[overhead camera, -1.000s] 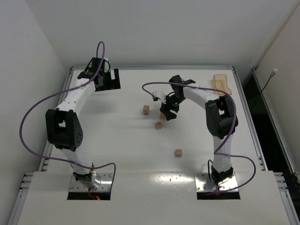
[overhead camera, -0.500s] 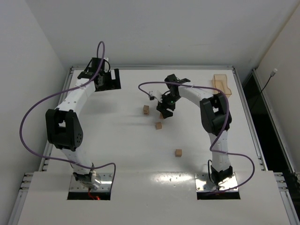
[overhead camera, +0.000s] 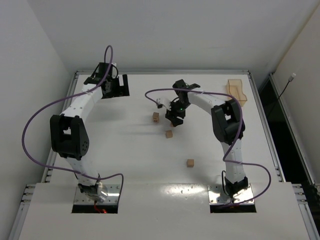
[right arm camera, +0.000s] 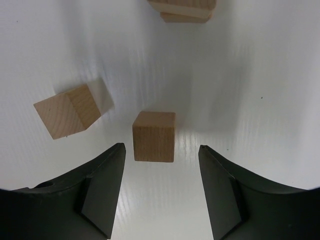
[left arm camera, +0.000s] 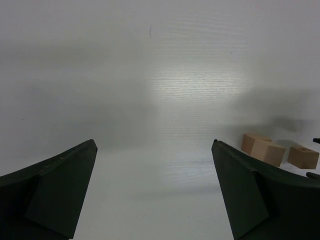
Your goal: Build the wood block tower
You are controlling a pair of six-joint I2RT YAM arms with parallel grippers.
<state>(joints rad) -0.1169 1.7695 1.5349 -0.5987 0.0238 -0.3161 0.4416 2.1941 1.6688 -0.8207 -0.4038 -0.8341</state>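
Three tan wood blocks lie singly on the white table in the top view: one [overhead camera: 156, 117] under my right gripper, one [overhead camera: 169, 134] and one nearer the front [overhead camera: 190, 162]. A tower of two blocks stands. My right gripper [overhead camera: 175, 118] hovers open just right of the tower. In its wrist view the right gripper [right arm camera: 161, 146] is open, with a block [right arm camera: 154, 136] just ahead between the fingertips, untouched. Another block [right arm camera: 67, 111] lies to its left and the tower at the top edge. My left gripper [overhead camera: 114, 88] is open and empty at the far left; its wrist view [left arm camera: 154, 145] shows blocks [left arm camera: 262, 149] far right.
A translucent orange tray [overhead camera: 236, 90] sits at the table's far right corner. Purple cables loop off both arms. The table's raised rim [overhead camera: 160, 72] runs along the back, with walls close on the left and back.
My right gripper has shifted a little left and back, toward the far blocks, staying open. The left arm and the visible blocks have not moved.
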